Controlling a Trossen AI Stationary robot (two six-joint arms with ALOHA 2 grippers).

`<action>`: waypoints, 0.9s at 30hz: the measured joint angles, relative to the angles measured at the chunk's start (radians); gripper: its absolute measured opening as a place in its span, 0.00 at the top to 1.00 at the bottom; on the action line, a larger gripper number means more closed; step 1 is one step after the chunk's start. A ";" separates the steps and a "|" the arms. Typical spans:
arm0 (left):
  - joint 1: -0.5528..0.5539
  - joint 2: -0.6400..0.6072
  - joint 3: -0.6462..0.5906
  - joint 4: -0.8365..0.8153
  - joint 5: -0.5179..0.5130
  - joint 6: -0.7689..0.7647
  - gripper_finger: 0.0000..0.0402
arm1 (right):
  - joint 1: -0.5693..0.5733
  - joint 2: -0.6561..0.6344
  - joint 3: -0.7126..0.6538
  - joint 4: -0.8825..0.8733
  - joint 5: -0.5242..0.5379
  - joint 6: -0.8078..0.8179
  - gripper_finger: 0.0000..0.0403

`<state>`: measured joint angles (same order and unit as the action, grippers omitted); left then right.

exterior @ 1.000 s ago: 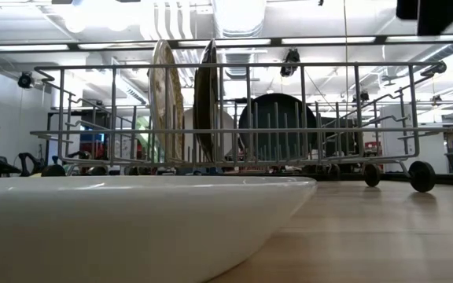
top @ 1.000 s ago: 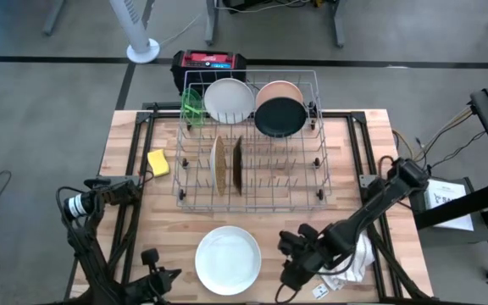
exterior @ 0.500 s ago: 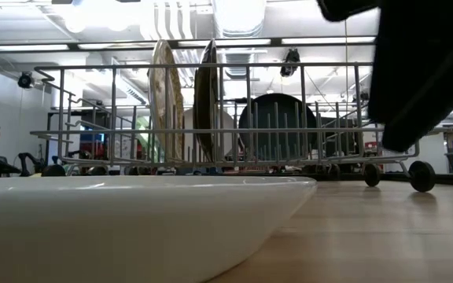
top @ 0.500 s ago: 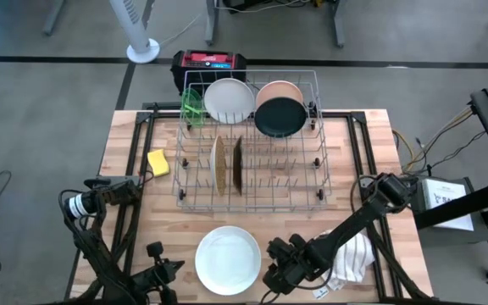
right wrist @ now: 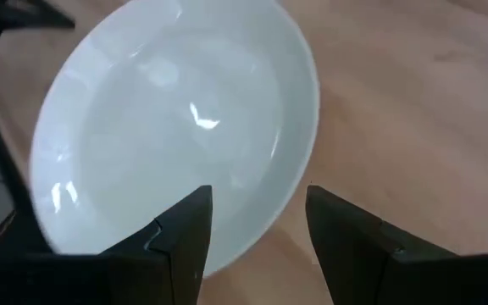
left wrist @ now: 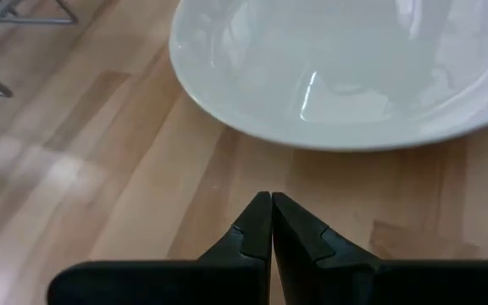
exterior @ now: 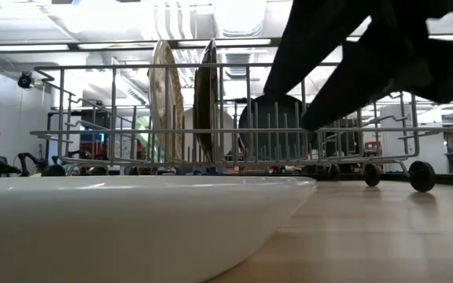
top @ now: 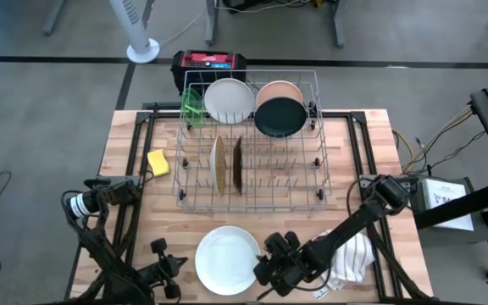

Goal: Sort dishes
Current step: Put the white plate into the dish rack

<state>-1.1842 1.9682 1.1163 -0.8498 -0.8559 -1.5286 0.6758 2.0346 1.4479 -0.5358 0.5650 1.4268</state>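
A large white plate (top: 228, 259) lies flat on the wooden table near its near edge; it also shows in the low view (exterior: 132, 224). My right gripper (top: 261, 273) is open just to the right of the plate's rim (right wrist: 299, 182), fingers either side of it, not touching. My left gripper (top: 174, 269) is shut, low, just left of the plate (left wrist: 337, 76). In the wire rack (top: 252, 144) stand a lime-green dish (top: 192, 106), a white plate (top: 228, 99), a peach dish (top: 282, 89), a black plate (top: 280, 117), and a tan plate (top: 217, 163) beside a brown plate (top: 237, 163).
A yellow sponge (top: 158, 162) lies left of the rack. A white cloth (top: 352, 258) lies under my right arm at the table's near right. A red and black box (top: 210, 63) sits behind the rack. Bare wood lies between rack and plate.
My right gripper has moved toward the table's left edge, from near the white cloth up to the white plate's right rim. My left gripper has moved toward the plate's left rim. The plate has stayed in place.
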 joint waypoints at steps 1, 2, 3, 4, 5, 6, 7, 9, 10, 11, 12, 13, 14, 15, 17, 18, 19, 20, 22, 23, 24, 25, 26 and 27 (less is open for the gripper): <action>0.001 0.000 -0.003 0.010 -0.001 0.000 1.00 | 0.000 0.004 0.000 0.000 0.011 0.009 0.55; 0.002 0.000 -0.007 0.014 -0.002 0.000 1.00 | 0.000 0.010 0.000 0.000 0.013 0.018 0.55; 0.002 0.000 -0.012 0.023 -0.004 0.000 1.00 | 0.000 0.015 0.000 0.000 0.014 0.030 0.55; 0.002 0.000 -0.017 0.035 -0.006 0.000 1.00 | 0.000 0.023 0.000 0.001 0.014 0.040 0.55; 0.002 0.000 -0.023 0.049 -0.011 0.000 1.00 | 0.000 0.033 0.000 0.004 0.014 0.050 0.55; 0.002 0.000 -0.028 0.061 -0.019 0.000 1.00 | 0.000 0.044 0.000 0.003 0.014 0.063 0.55; 0.002 0.000 -0.033 0.074 -0.022 0.000 1.00 | 0.000 0.054 0.000 0.003 0.012 0.074 0.55; 0.003 0.000 -0.040 0.092 -0.026 0.001 1.00 | 0.000 0.072 -0.001 0.004 0.009 0.094 0.55; 0.003 0.000 -0.043 0.099 -0.027 0.001 1.00 | 0.000 0.080 0.000 0.013 0.009 0.099 0.55; 0.004 0.000 -0.045 0.104 -0.028 0.001 1.00 | 0.000 0.085 0.000 0.024 0.008 0.102 0.55; 0.004 0.000 -0.046 0.108 -0.028 0.001 1.00 | 0.000 0.092 0.000 0.038 0.008 0.102 0.55; 0.004 0.000 -0.046 0.108 -0.028 0.001 1.00 | 0.000 0.098 0.000 0.056 0.005 0.101 0.55; 0.004 0.000 -0.046 0.113 -0.028 0.002 1.00 | 0.000 0.105 0.000 0.076 0.002 0.097 0.55; 0.004 0.000 -0.046 0.116 -0.028 0.010 1.00 | 0.000 0.112 0.000 0.097 0.000 0.092 0.55; 0.004 0.000 -0.046 0.141 -0.028 0.032 1.00 | -0.003 0.125 0.000 0.138 -0.011 0.077 0.55; 0.005 0.000 -0.046 0.159 -0.028 0.048 1.00 | -0.006 0.130 0.000 0.152 -0.016 0.073 0.55; 0.005 0.000 -0.046 0.179 -0.028 0.068 1.00 | -0.009 0.134 0.000 0.156 -0.017 0.070 0.55; 0.005 0.000 -0.046 0.200 -0.028 0.089 1.00 | -0.011 0.140 0.000 0.165 -0.017 0.069 0.55; 0.005 0.000 -0.046 0.243 -0.028 0.131 1.00 | -0.015 0.145 0.000 0.168 -0.017 0.069 0.55; 0.006 0.000 -0.046 0.261 -0.028 0.151 1.00 | -0.017 0.145 -0.001 0.167 -0.017 0.069 0.55; 0.008 0.000 -0.046 0.277 -0.028 0.166 1.00 | -0.019 0.145 -0.001 0.170 -0.017 0.068 0.55; 0.011 0.000 -0.046 0.285 -0.028 0.179 1.00 | -0.021 0.145 -0.001 0.172 -0.017 0.067 0.55; 0.013 0.000 -0.046 0.292 -0.028 0.190 1.00 | -0.022 0.145 0.000 0.172 -0.017 0.067 0.55; 0.016 0.000 -0.046 0.300 -0.028 0.196 1.00 | -0.026 0.146 0.000 0.172 -0.018 0.064 0.55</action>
<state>-1.1682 1.9682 1.0702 -0.5497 -0.8839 -1.3324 0.6503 2.1807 1.4475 -0.3634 0.5473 1.4907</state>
